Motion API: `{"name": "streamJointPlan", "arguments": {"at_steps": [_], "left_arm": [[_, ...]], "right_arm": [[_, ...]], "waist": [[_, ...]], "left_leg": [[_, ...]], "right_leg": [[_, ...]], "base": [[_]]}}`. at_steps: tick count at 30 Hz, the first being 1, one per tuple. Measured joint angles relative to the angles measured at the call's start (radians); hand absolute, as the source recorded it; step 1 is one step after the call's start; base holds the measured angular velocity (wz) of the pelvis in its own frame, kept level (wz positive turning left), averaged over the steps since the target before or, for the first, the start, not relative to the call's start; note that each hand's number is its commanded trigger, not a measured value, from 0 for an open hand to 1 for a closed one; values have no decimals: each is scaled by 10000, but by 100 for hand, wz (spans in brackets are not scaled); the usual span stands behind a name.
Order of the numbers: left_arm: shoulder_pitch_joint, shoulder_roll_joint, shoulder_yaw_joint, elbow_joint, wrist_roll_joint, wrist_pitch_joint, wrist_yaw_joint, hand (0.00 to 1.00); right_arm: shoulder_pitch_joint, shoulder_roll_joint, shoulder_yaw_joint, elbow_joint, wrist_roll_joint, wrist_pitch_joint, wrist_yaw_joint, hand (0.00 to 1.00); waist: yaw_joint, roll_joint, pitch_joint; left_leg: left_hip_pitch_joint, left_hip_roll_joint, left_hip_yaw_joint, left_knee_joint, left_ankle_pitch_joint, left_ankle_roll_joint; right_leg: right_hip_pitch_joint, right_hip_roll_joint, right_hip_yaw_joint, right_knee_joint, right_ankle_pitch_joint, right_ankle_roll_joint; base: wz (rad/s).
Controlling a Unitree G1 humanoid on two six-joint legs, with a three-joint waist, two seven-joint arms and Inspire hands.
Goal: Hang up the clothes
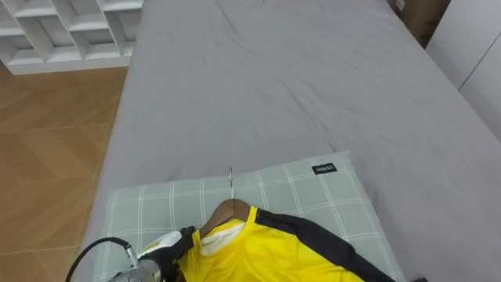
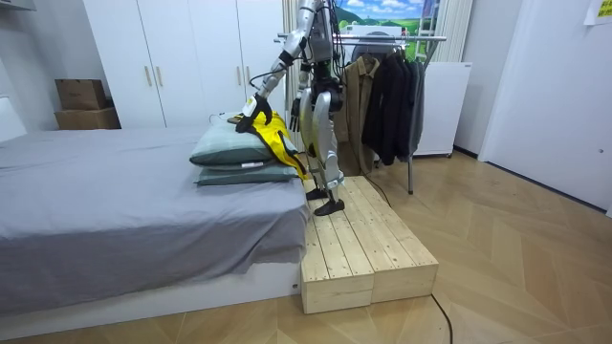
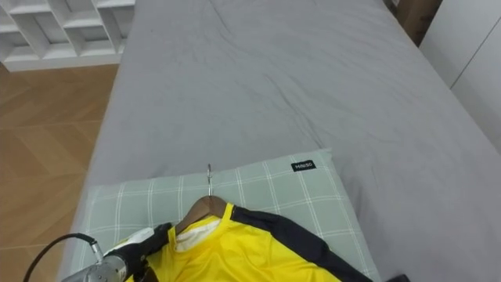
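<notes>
Robot is standing beside the bed [image 1: 274,78], left hand [image 1: 145,270] reaching the shirt [image 1: 266,251] on a pillow [image 1: 313,192], probably to lift its hanger [image 1: 228,207]; I cannot tell whether its fingers are gripping.

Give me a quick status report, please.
Left hand on yellow shirt, grip unclear. Shirt on hanger, flat on pillow. Nothing in the way.

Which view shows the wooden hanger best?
The left eye view: the hanger shows hook and neck clearly on the checked pillow, above the yellow shirt. The right eye view shows the same. In the room view it is too small to tell.
</notes>
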Motion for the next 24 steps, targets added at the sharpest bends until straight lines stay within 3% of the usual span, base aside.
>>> {"name": "streamJointPlan", "arguments": {"at_steps": [10, 16, 20, 24], "left_arm": [[0, -35, -2, 26, -6, 20, -2, 0], [1, -22, 230, 21, 410, 12, 189, 0], [1, -32, 459, 94, 978, -53, 711, 0], [3, -65, 874, 317, 1073, -290, 1636, 0]], "right_arm": [[-1, 1, -5, 13, 48, 11, -34, 0], [9, 30, -283, -25, 35, 232, -293, 0], [10, 51, -275, -9, 50, 241, -336, 0], [13, 73, -242, -11, 78, 232, -451, 0]], "waist": [[-13, -23, 10], [35, -103, -12], [260, -384, -76], [347, -504, -68]], "left_leg": [[9, -38, -1, -1, 49, 28], [-85, -87, 29, -51, 108, 63], [-149, -47, 140, -14, 113, 55], [-185, -37, 134, -5, 113, 55]], "right_leg": [[-28, -53, -17, 82, -2, 3], [-191, -92, 55, 134, -14, 19], [-349, -65, 145, 261, -16, 19], [-368, -71, 116, 281, -12, 13]], "base": [[0], [-1], [-6], [-1]]}}
